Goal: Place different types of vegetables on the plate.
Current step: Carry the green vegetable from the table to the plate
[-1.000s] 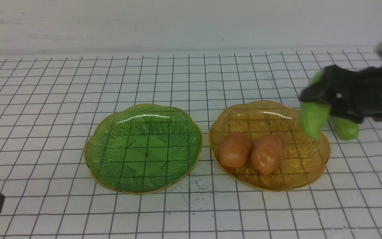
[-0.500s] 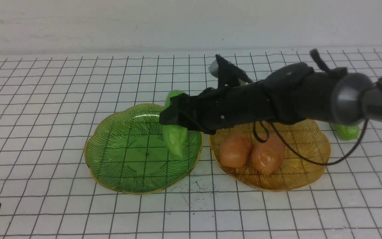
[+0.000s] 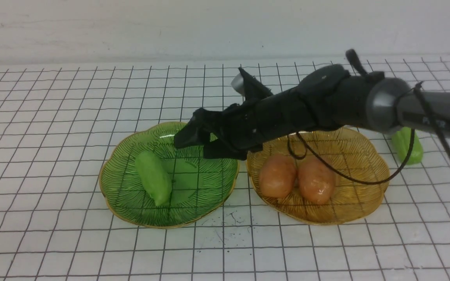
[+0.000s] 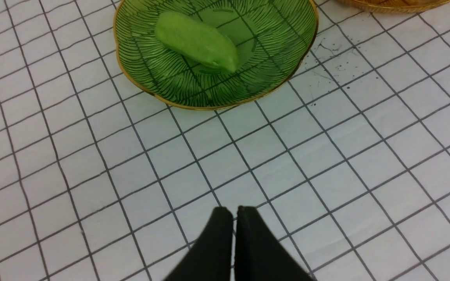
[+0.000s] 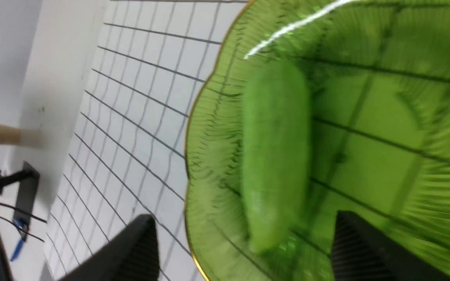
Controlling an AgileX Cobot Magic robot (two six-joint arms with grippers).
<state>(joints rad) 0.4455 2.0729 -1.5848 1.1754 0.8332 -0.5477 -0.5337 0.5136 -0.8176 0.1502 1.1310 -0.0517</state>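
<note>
Closest to the robot, the left pincer [image 4: 234, 212] hangs high over the white worktop [image 3: 53, 242], which has black squares drawn on it. Its two tips are pressed together and hold nothing.

A bit farther on sit two plates, side by side and just apart. The green plate [image 3: 119, 195] is on the left. One light green cucumber piece [image 3: 153, 177] lies flat inside it, on its left half. The yellow plate [image 3: 359, 203] is on the right. Two orange-brown potatoes lie in it, the left potato [image 3: 277, 175] and the right potato [image 3: 316, 180], touching each other.

The right pincer [image 3: 193, 146] hangs above the right part of the green plate. Its tips are spread wide and hold nothing. The cucumber piece lies free, apart from them.

Farther back on the right, the other cucumber piece [image 3: 406, 145] lies on the worktop, just beside the yellow plate. The arm hides part of it.
</note>
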